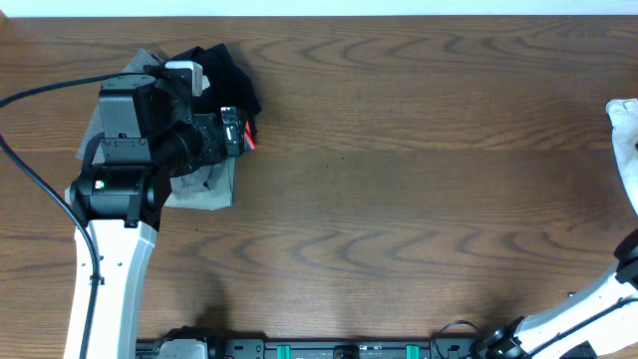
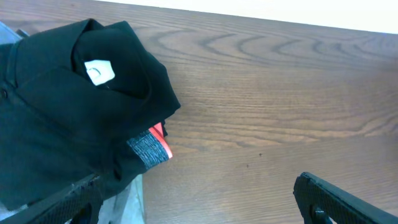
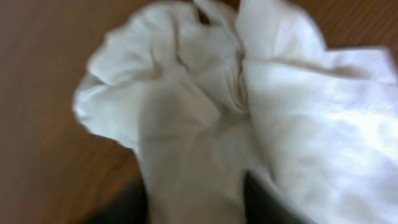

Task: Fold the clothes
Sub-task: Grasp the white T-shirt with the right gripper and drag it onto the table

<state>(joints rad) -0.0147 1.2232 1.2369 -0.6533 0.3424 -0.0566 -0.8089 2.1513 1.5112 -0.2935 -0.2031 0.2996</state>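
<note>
The white T-shirt (image 3: 249, 93) is bunched up; its chest graphic is hidden. In the overhead view only its edge (image 1: 624, 140) shows at the far right of the table. My right gripper (image 3: 193, 202) is closing on a fold of it, with cloth filling the gap between the dark fingers; the view is blurred. My left gripper (image 2: 199, 202) is open and empty, high over the pile at the back left (image 1: 231, 132).
A black folded garment (image 2: 68, 106) with a red tag (image 2: 160, 140) lies on grey folded garments (image 1: 204, 191) at the back left, under my left arm. The right arm (image 1: 598, 299) enters from the front right corner. Brown wooden table (image 1: 399, 199).
</note>
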